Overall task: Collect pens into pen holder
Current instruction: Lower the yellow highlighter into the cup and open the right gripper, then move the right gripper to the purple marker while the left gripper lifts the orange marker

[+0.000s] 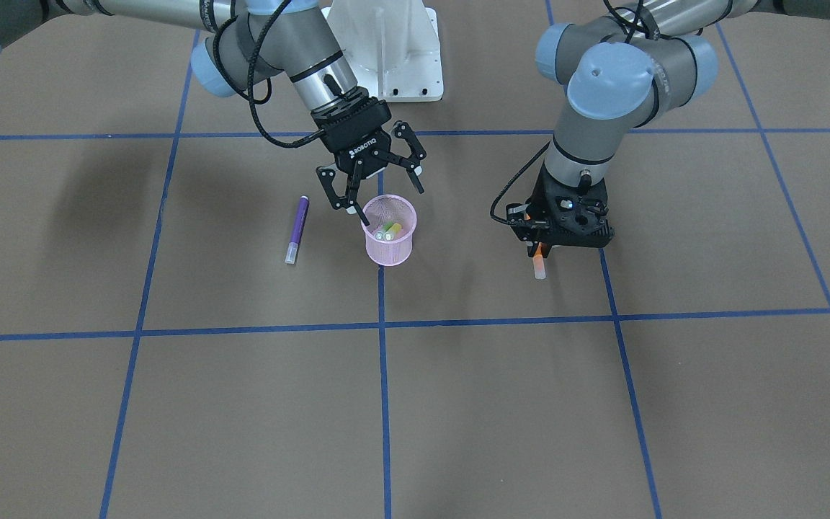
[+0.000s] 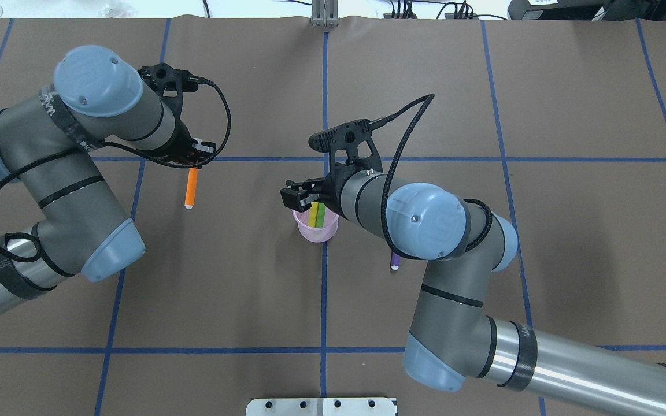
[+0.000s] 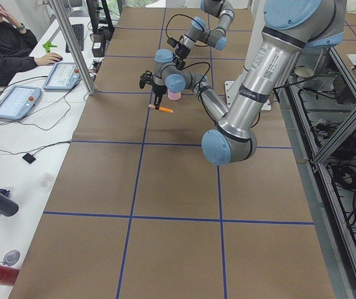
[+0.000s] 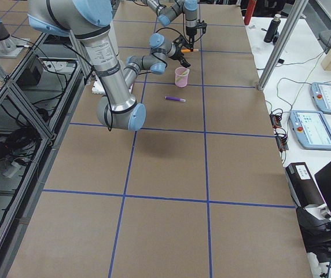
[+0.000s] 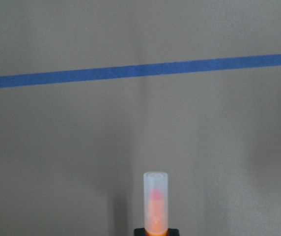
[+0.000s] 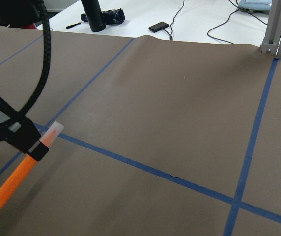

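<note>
Pen holder [image 1: 390, 249] with green pen [image 1: 383, 232] inside, under my spread right pincer [image 1: 385, 196]; purple pen [image 1: 297, 229] on desk [image 1: 458, 404] at its 9 o'clock, front-facing view; left pincer [image 1: 541, 249] grips orange pen [image 1: 540, 268].

The surface [image 1: 501, 404] looks like matt brown paper, crossed by blue tape [image 1: 501, 318]. The pen holder [image 1: 390, 249] is fine pink wire mesh. The orange pen [image 2: 192, 188] is smooth plastic, its cap [image 5: 155, 189] translucent.
</note>
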Robot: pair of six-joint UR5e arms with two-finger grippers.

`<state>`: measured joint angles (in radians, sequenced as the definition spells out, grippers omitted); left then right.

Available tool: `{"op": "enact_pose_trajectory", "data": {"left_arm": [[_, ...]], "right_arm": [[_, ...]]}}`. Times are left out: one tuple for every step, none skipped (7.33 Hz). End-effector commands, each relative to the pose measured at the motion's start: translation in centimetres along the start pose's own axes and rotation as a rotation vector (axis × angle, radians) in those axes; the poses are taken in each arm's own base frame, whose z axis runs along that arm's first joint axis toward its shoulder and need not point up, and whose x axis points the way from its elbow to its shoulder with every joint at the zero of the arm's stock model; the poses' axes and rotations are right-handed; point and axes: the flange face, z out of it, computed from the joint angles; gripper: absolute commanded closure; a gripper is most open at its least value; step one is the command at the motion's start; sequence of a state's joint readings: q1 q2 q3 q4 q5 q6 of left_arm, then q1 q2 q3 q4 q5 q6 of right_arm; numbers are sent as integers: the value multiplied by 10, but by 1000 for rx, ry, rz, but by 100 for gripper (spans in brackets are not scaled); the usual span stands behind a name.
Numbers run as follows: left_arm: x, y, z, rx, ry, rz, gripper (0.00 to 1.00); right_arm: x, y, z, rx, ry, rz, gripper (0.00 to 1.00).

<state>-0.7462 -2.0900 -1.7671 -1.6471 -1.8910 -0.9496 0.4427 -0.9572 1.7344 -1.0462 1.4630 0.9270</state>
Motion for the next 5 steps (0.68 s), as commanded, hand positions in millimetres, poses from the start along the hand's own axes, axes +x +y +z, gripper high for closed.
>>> {"op": "enact_pose_trajectory", "data": {"left_arm": [[-3, -17, -22, 63, 1, 3, 100], [-4, -19, -24, 67, 0, 9, 100], [-3, -22, -27, 72, 4, 9, 100], [-4, -26, -31, 80, 5, 5, 100], [2, -33, -39, 96, 17, 5, 100]], "right_arm": [[59, -43, -14, -186, 63, 135, 1], [85, -59, -25, -300, 93, 236, 1], [102, -65, -29, -357, 165, 336, 1], [111, -59, -26, -419, 228, 387, 1], [118, -54, -22, -440, 296, 476, 1]]}}
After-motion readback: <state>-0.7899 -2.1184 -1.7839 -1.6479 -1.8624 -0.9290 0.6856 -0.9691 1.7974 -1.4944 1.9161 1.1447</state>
